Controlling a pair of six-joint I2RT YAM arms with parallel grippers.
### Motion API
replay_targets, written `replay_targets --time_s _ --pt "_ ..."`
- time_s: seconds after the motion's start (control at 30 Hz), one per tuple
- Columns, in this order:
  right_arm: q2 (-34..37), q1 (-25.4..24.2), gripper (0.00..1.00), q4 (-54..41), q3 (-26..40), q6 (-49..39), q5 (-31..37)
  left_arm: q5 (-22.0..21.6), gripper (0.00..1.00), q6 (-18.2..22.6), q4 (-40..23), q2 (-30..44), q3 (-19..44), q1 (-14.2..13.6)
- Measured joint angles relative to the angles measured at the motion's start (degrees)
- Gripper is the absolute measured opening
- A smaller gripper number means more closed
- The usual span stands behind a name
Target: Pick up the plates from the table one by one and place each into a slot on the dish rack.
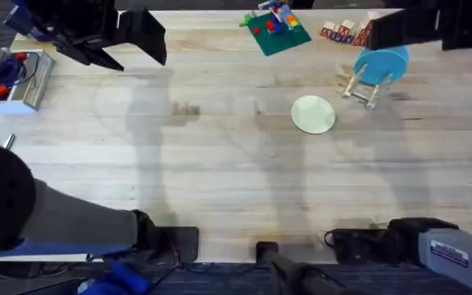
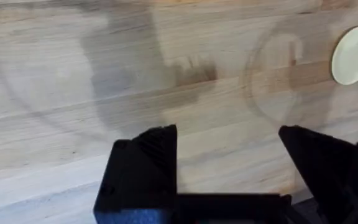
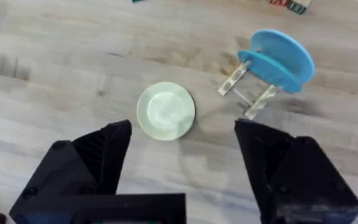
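On the table (image 1: pixel 220 172): one pale yellow-green plate (image 1: pixel 313 114) lies flat on the bare wood, right of the middle and toward the far side.
Rack: the small wooden dish rack (image 1: pixel 362 88) stands just beyond and to the right of that plate, near it but not touching.
Already racked: two blue plates stand on edge in the rack's slats.
Left tool (image 2: pixel 229 171): fingers spread wide with nothing between them, high over bare wood on the left; the pale plate is well off to its right.
Right tool (image 3: pixel 182 165): also wide and empty, hanging above the table with the pale plate (image 3: pixel 166 111) just ahead of its fingers and the rack (image 3: pixel 246 90) farther on.
Handling: the plate looks like thin, stiff plastic, so probably light and hard to break, but smooth and likely to slide when nudged.
Where to hold: lying flat, it offers little but its rim, so pinching one edge, one finger above and one slipped under, seems the likeliest grip.
Risk: a shallow bite on the rim could let it swing or slip on the way to a slot.
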Motion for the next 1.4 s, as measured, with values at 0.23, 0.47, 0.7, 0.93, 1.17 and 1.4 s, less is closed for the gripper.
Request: replay_targets --time_s 0.23,0.47,0.7,0.93,1.17,1.4 --pt "0.0 -0.2 0.996 -2.1 0.0 0.1 0.4 3.0 0.996 0.0 0.4 0.0 0.0 -0.1" --pt "-0.5 -4.5 0.996 -2.9 0.0 1.3 0.5 2.3 0.996 -2.0 0.6 0.0 0.0 -7.2" --pt "-2.9 -13.9 0.996 -4.8 0.0 1.5 0.9 1.7 0.996 -9.3 8.8 0.0 0.0 -23.1" --pt "-3.0 -18.6 0.995 -5.5 0.1 1.5 1.1 1.0 0.996 -16.3 22.2 0.0 0.1 -37.3" --pt "-3.0 -18.6 0.996 -5.5 0.1 1.5 1.1 3.3 0.996 -22.3 26.7 4.5 1.1 -43.6" --pt "-3.0 -18.6 0.996 -5.5 0.1 1.5 1.1 10.9 0.732 -28.3 30.5 12.1 1.1 -44.6"
